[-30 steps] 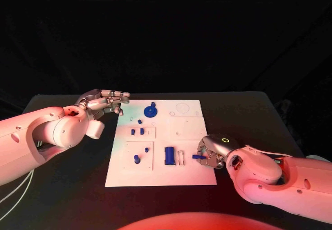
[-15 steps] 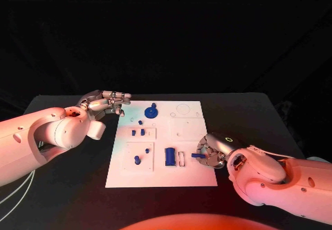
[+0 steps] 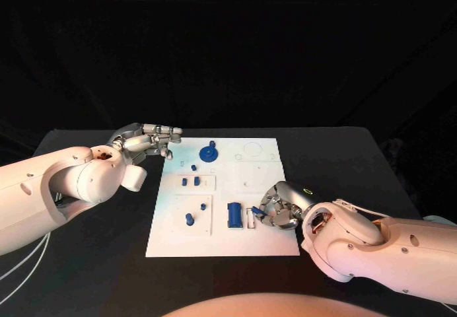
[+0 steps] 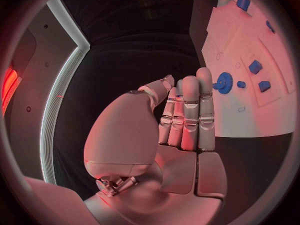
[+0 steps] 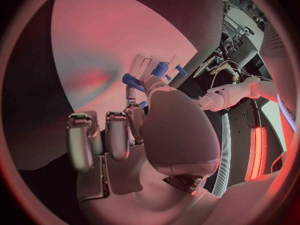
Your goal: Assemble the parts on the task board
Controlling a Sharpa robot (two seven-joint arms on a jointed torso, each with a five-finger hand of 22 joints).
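One small blue part (image 3: 258, 212) sits pinched in my right hand (image 3: 277, 211), high over the board (image 3: 257, 244) just beside the slot (image 3: 249, 217) and the upright blue block (image 3: 233, 214). I judge this the insertion step: next I must line the part up over the slot and press down. My left hand (image 3: 148, 140) hovers off the board's far corner, fingers together and straight, holding nothing.

One task board (image 3: 221, 241), white. One black table (image 3: 343, 155). Two hands: left hand (image 3: 148, 140), right hand (image 3: 279, 210). Blue parts, eight counted in the head view: one gear (image 3: 207, 154), one large cylinder (image 3: 233, 214), one small piece (image 3: 257, 212) at the right hand's fingers, five other small pieces on the board.
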